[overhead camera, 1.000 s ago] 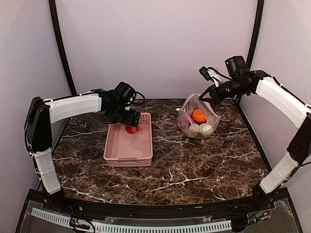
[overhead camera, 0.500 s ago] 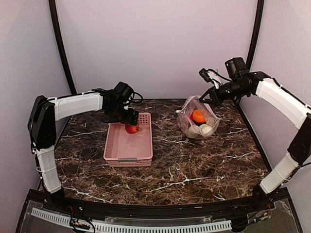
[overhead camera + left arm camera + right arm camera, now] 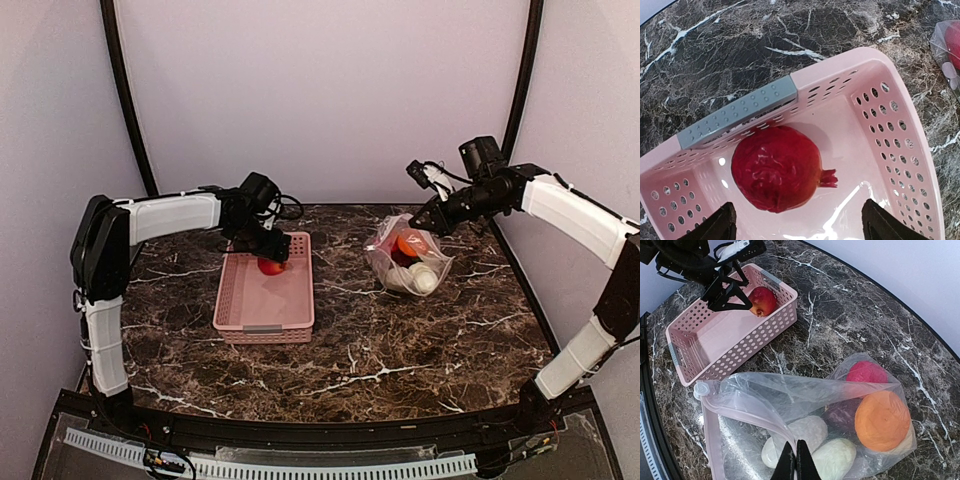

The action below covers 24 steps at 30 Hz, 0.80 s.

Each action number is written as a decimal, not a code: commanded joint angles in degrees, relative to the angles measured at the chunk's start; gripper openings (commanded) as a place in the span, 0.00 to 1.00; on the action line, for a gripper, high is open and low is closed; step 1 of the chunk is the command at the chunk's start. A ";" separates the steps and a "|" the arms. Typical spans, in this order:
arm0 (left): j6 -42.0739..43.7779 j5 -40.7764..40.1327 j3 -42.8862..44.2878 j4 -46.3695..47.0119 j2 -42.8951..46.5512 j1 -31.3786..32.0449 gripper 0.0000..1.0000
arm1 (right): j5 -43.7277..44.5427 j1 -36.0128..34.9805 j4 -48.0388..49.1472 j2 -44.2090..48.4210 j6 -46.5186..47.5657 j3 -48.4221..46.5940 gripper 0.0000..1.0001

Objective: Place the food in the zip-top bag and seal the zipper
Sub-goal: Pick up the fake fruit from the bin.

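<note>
We are watching the left gripper [image 3: 802, 227] hovering over the upper end of the basket [image 3: 900, 130], which is sitting left of centre in the top view on the marble table [image 3: 400, 340]. Its fingers [image 3: 722, 225] are standing wide apart at the bottom edge of the left wrist view, one on either side of the red fruit [image 3: 776, 167], with a gap showing between each tip and the fruit. The fruit is lying on the basket floor, just below the grey handle [image 3: 737, 117] in that view. The right gripper [image 3: 794, 462] is pinching the bag [image 3: 765, 395] at the bottom centre of the right wrist view, its fingers pressed together on the clear film. The bag is resting on the table right of centre in the top view, well apart from the basket, and its mouth is gaping open. The zipper [image 3: 710, 430] is running down the lower left of the right wrist view, unsealed. Inside the bag we are making out an orange piece [image 3: 882, 420], a pink-red piece [image 3: 866, 372] above it, a purple piece [image 3: 842, 415] beside it, and two white pieces [image 3: 807, 432] lying near the gripper.
</note>
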<state>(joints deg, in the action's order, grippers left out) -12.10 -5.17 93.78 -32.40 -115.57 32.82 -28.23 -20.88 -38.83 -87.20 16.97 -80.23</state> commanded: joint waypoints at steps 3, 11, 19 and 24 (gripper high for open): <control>1.65 0.70 0.34 1.64 -0.36 -1.41 0.83 | 1.45 0.24 1.12 1.47 2.33 0.75 0.00; 0.25 3.51 -1.09 3.05 -0.98 -2.35 0.84 | 1.70 0.23 0.29 1.76 3.64 1.17 0.00; -3.05 4.21 -0.49 3.13 -2.80 -4.17 0.91 | 0.61 0.23 -0.79 -0.35 3.50 -0.72 0.00; -3.09 3.61 -0.85 3.66 -3.39 -4.32 0.92 | -0.39 0.23 -0.74 -0.78 3.27 -0.30 0.00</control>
<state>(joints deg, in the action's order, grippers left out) -14.33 -2.17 93.60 -28.82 -118.56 28.97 -27.46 -20.88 -39.35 -87.13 19.86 -79.79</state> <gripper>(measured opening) 0.929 0.005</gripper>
